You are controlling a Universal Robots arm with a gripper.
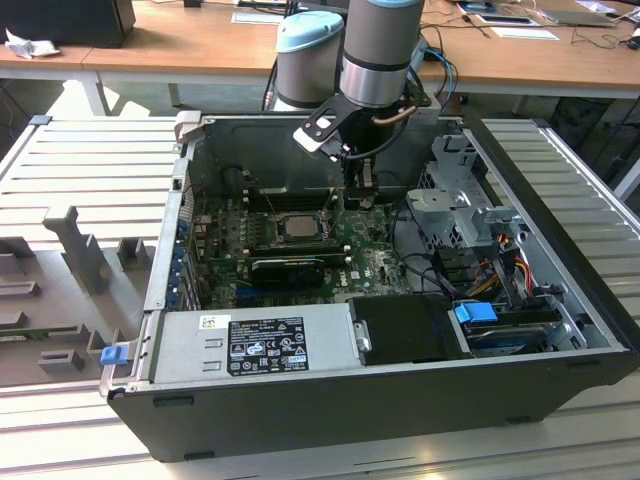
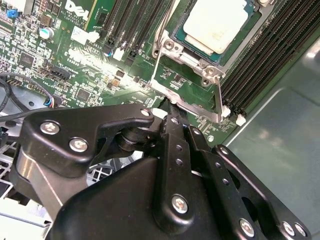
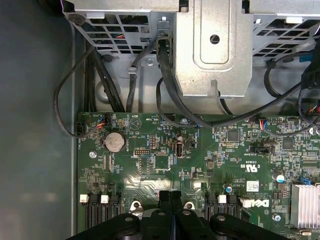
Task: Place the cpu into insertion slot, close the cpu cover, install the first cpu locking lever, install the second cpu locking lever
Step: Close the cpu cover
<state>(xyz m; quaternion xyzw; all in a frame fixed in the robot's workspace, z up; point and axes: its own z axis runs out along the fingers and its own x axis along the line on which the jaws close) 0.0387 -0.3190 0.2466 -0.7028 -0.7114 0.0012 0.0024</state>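
bench: grey slatted top (image 1: 90,160); the case lies on it, open side up.
case: black tower (image 1: 380,400), side panel off, insides exposed.
arm: grey and silver (image 1: 378,50), comes in over the case's 12 o'clock edge in the exterior view, wrist pointing down inside.
motherboard: green (image 1: 225,255), on the case floor from the centre out to 9 o'clock.
power supply: grey box (image 1: 255,345) along the case's 6 o'clock wall.
drive cage: bare metal (image 1: 455,205) on the 3 o'clock side; black cables (image 3: 65,100) run between it and the board in the first wrist view.
graphics card: long, black (image 1: 288,270), just at 6 o'clock of the socket.
gripper: black claw (image 1: 362,195), low over the board between socket and drive cage. In both wrist views the fingers (image 3: 164,202) are pressed together with no gap showing and nothing visible between them.
insertion slot: dark-rimmed square (image 1: 268,232), near the claw, at about 8 o'clock of it in the exterior view.
cpu cover: thin silvery frame (image 2: 192,109) at the socket edge nearest the claw. In the second wrist view the claw tip is right at its outer bar; can't tell if they touch, or whether the frame lies flat or tilted.
cpu: pale square (image 2: 215,25), seated in the insertion slot, metal face up and uncovered.
coin cell: silver disc (image 3: 114,141) on the board, well apart from the socket, between the claw tip and the drive cage.
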